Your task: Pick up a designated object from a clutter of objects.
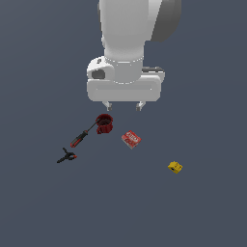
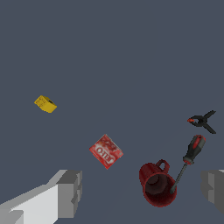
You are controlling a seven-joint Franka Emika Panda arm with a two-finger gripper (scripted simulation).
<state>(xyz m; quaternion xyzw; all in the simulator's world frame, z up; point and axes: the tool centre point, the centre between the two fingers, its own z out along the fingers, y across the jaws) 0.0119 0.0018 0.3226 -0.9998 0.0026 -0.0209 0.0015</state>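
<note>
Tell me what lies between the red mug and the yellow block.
The flat red box lies roughly between the red mug and the yellow block, apart from both. The exterior view shows it; the wrist view agrees.

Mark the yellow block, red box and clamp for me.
yellow block [image 1: 175, 167], exterior view, on its top face.
red box [image 2: 106, 151], wrist view, on the white print in the middle of its face.
clamp [image 1: 66, 157], exterior view, where the handles cross.

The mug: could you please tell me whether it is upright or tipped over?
Upright. The mug stands on its base: the wrist view shows its dark mouth facing up, handle to the side, beside the screwdriver.
</note>
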